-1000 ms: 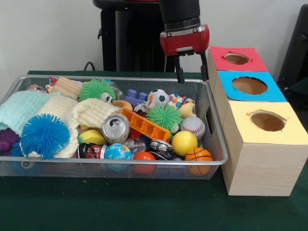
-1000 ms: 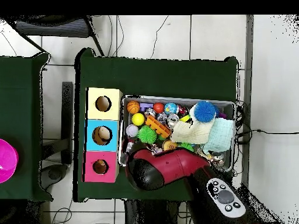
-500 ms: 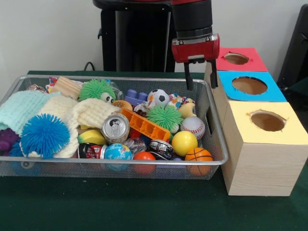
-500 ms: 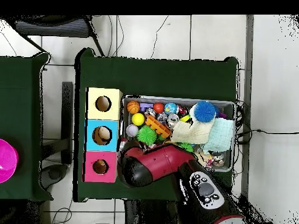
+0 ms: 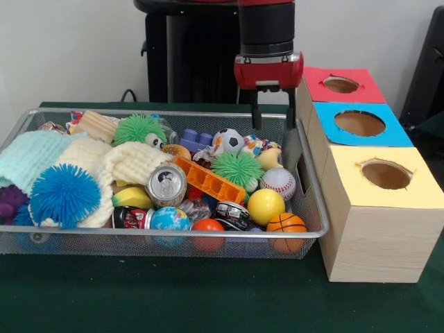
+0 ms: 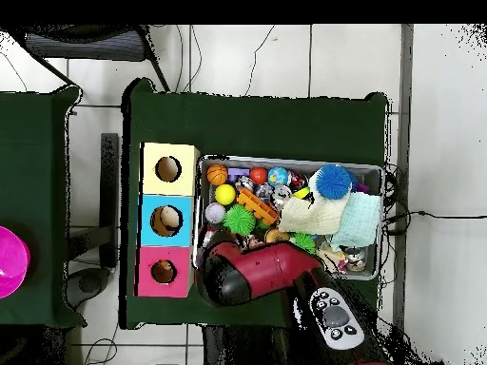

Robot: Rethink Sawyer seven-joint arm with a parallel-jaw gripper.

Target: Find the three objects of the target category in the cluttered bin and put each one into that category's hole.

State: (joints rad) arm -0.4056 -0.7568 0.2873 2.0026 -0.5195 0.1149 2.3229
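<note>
Wire-mesh bin packed with clutter, spread mostly to the left of and below the gripper in the front view. Far left of the gripper: mint knitted cloth, blue spiky ball, cream knitted cloth. Closer in, still left and lower: green fuzzy ball, drink can lying with its top facing the camera, orange toy block running diagonally, globe ball at the front wall. Almost directly beneath the gripper: small soccer ball, green spiky ball, baseball, yellow ball, mini basketball in the front right corner. Gripper itself hanging over the bin's far right corner, two black fingers spread apart and pointing down, nothing between them, touching nothing. Half a second earlier stood further right, over the edge next to the boxes; now shifted back left above the bin, much as a second ago. Contents of the bin unchanged across all frames. To the right of the gripper: three wooden boxes in a row, red-topped hole nearest, then blue-topped hole, then yellow-topped hole toward the camera. Seen from overhead, red arm crossing the bin's lower left corner.
</note>
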